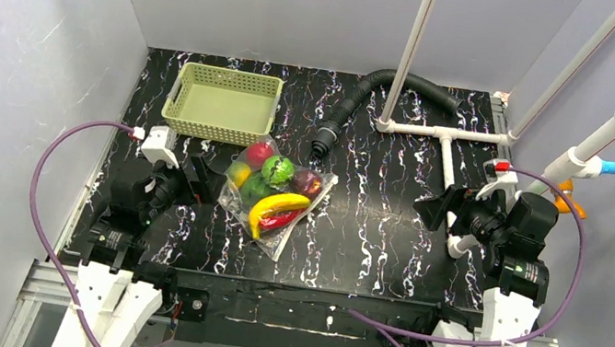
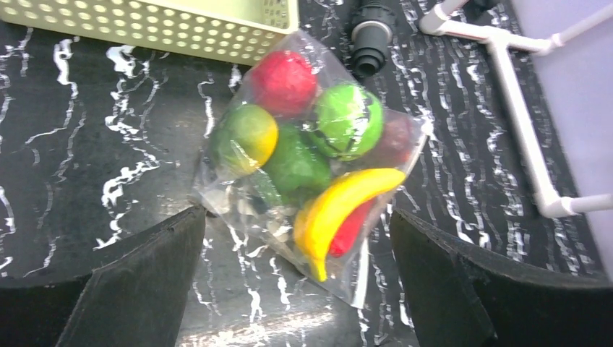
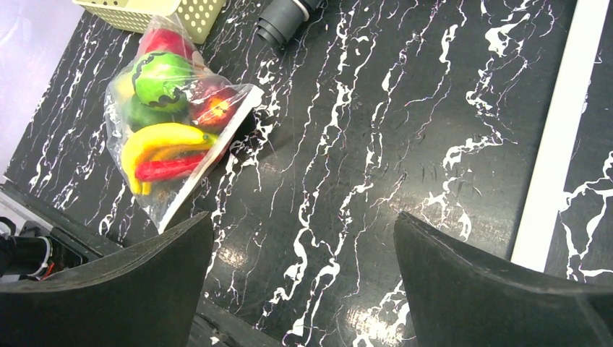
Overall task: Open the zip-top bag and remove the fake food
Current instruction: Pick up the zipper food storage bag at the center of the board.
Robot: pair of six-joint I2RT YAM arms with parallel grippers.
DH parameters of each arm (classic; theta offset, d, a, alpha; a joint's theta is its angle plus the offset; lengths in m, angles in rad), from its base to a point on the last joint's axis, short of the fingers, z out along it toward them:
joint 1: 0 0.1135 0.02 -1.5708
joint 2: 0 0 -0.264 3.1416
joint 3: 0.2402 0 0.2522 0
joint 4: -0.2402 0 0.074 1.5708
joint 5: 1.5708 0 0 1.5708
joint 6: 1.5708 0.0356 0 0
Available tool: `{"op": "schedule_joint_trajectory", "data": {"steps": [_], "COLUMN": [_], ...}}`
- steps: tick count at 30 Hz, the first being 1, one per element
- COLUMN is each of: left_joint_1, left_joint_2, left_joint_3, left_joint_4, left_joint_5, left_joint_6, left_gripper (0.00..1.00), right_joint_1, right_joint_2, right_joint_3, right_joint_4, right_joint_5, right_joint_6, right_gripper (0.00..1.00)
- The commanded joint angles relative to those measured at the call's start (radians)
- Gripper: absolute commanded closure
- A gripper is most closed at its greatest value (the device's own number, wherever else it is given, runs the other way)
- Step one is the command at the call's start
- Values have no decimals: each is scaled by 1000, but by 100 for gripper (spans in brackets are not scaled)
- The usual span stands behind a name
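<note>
Black, white-veined table (image 1: 386,242), seen from above. A white pipe frame (image 1: 445,139) and a black corrugated hose (image 1: 393,83) occupied the far right. A pale green lattice basket (image 1: 221,104) stood at far left-centre. The zip-top bag (image 1: 297,218) lay flat on the table, its far end at the basket's near right corner and left of the hose mouth. A pale strip ran along the bag's right-hand edge.

The left gripper (image 1: 202,181) hovered just beside the bag's left side, jaws spread wide and grasping nothing. The right gripper (image 1: 433,207) hung well apart to the right, jaws likewise released and empty.

The fake food was all inside the bag: a yellow banana (image 1: 278,203) over a red chili (image 1: 281,220) at the near end, with a red apple (image 1: 259,154), a bright green piece (image 1: 277,170) and a dark red piece (image 1: 308,182) at the far end.
</note>
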Motion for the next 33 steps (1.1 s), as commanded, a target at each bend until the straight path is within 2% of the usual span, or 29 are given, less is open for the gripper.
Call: {"op": "schedule_joint_trajectory", "data": {"steps": [1, 6, 12, 15, 18, 20, 23, 27, 29, 33], "left_joint_1": [-3, -4, -4, -9, -76, -198, -455, -755, -832, -939], "left_joint_2": [21, 61, 71, 89, 122, 146, 238, 430, 527, 714], "left_joint_3": [82, 110, 120, 126, 133, 142, 174, 280, 323, 374], "left_joint_4": [-50, -75, -92, -92, -103, -125, -157, -261, -281, -301], "left_joint_5": [129, 235, 291, 340, 333, 207, -34, -418, -532, -723], "left_joint_6": [-77, -131, -166, -190, -191, -185, -183, -167, -170, -252], "left_gripper": [1, 0, 0, 1, 1, 1, 1, 2, 10, 15], "right_joint_1": [-3, -3, -3, -3, -2, -1, 1, 4, 5, 7], "right_joint_2": [-16, -19, -17, -11, 0, 4, 13, 24, 28, 36], "right_joint_3": [44, 52, 46, 35, 23, 15, 7, -24, -52, -81], "right_joint_4": [-11, -17, -16, -32, -139, -213, -293, -317, -307, -283], "right_joint_5": [-27, -44, -75, -137, -348, -426, -480, -510, -527, -557], "right_joint_6": [-24, -30, -47, -160, -408, -557, -702, -780, -790, -790], "right_gripper": [0, 1, 1, 0, 0, 0, 0, 0, 0, 0]}}
